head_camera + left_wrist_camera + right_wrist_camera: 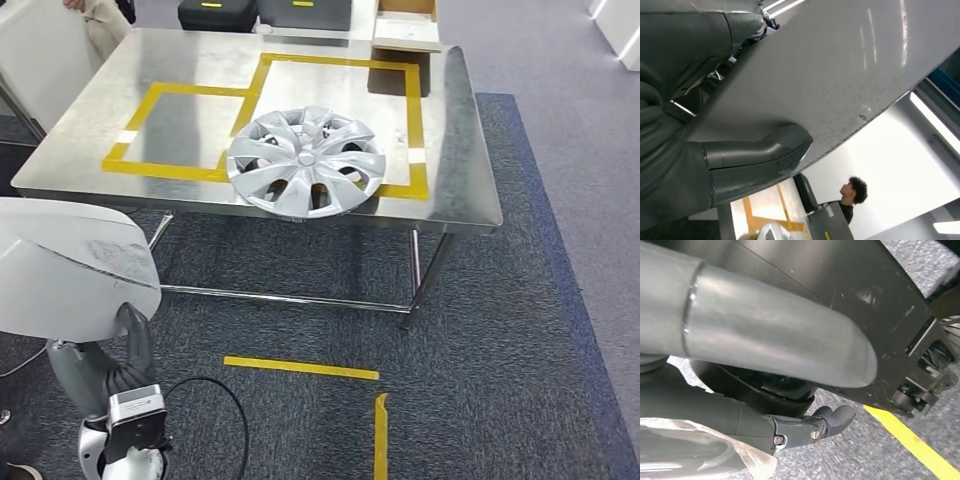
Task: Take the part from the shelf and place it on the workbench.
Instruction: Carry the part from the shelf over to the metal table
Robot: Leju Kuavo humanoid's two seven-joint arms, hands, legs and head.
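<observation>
A: From the head view, where is the part?
B: The left hand (134, 345) grips a white curved panel (72, 265) from underneath, low at the robot's left, short of the steel bench (453, 150) and apart from its near edge. Dark carpet (490, 340) lies open between robot and bench, with yellow floor tape (302, 368) on it.
A: And on the bench?
B: A silver wheel cover (306, 162) lies across the yellow tape outline (260, 90), its rim touching the near edge. The left taped square is bare. Black cases (219, 14) and a cardboard box (406, 25) sit at the far edge.
A: Left wrist view?
B: The thick thumb (764, 152) presses against the panel's grey underside (836, 75). A person (851, 197) stands beyond.
A: Right wrist view?
B: The right hand (753, 350) hangs above the carpet beside a yellow line (915, 445); its fingers lie open.
A: Any writing?
B: None readable.
</observation>
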